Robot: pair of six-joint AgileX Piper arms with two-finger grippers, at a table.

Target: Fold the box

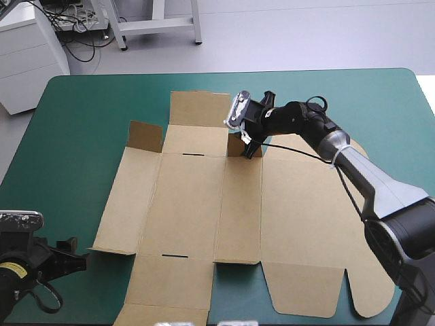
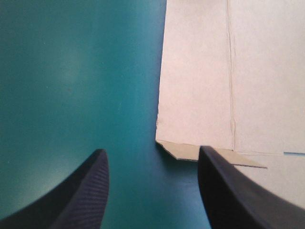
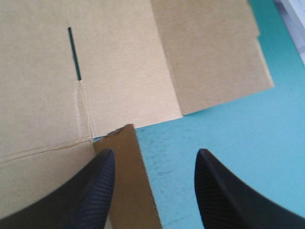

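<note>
**Box point(image 1: 204, 204) flat on the cover, both grippers spread**

I read the box as a cut sheet of brown board. It lies spread on the teal-green cover point(image 1: 81, 122), about the middle of the table.

1. Panels. Most of the box lies flat. Its widest panel point(image 1: 319, 217) forms the right side and ends in rounded corners at the near edge.
2. Raised parts. Two small flaps stand up along the box's far edge. The corner flap point(image 1: 145, 136) is at the far left. The short flap point(image 1: 236, 146) is further right along the same edge. The wide flap point(image 1: 199, 107) lies flat beyond the far edge, between those two.
3. Slots. The far slot point(image 1: 194, 155) and the near slot point(image 1: 175, 256) show as thin dark lines in the creases.

The right gripper point(image 1: 249, 148) is at the box's far edge, directly at the short flap. In the right wrist view its black fingers point(image 3: 93, 191) stand apart and pinch nothing. The short flap rises just beside one finger and is partly hidden by it. I cannot tell whether the two touch. Cover fills the rest of the gap.

The left gripper point(image 1: 75, 257) is over the cover, just off the box's near left corner. In the left wrist view its fingers stand wide apart and hold nothing. The box's left edge runs ahead of the gripper. A small tab point(image 2: 190, 151) at that corner lies next to one finger.
</note>
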